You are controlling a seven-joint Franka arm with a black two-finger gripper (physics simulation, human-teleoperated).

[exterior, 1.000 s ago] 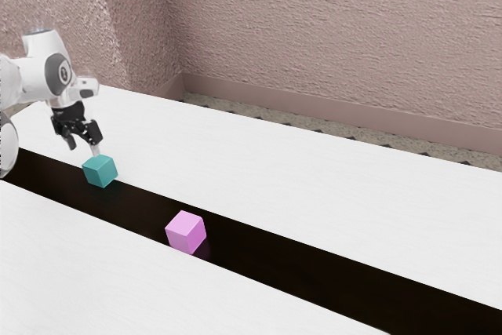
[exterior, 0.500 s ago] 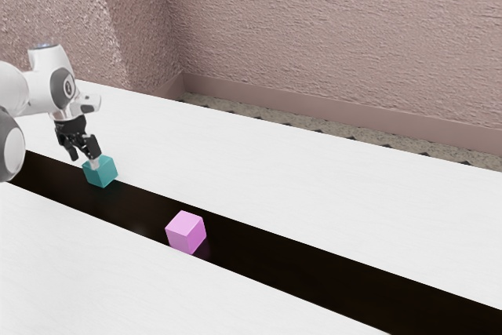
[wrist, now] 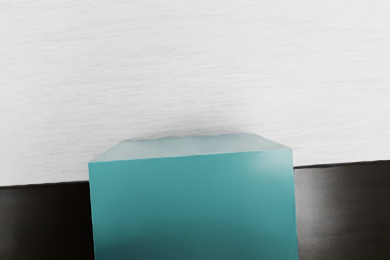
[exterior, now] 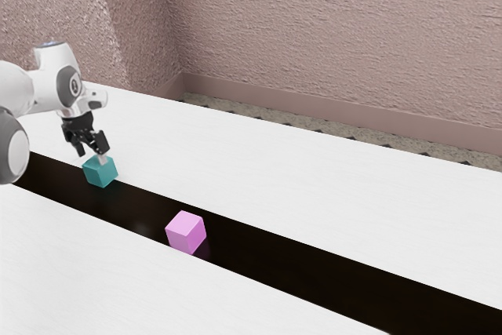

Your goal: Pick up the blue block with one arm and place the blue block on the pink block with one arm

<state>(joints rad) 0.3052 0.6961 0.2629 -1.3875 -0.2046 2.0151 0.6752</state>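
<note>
Gripper (exterior: 94, 158) hanging at the exterior frame's left, blue block (exterior: 100, 171) lying directly beneath it, seemingly touching, pink block (exterior: 186, 231) sitting well apart toward lower centre, grip impossible to tell.

The table (exterior: 329, 178) carries the blue block (exterior: 100, 171) and pink block (exterior: 185, 231).

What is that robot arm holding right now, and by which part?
It cannot be told. The end effector sits at the top of the blue block, which rests on the dark strip; a grip isn't visible.
</note>
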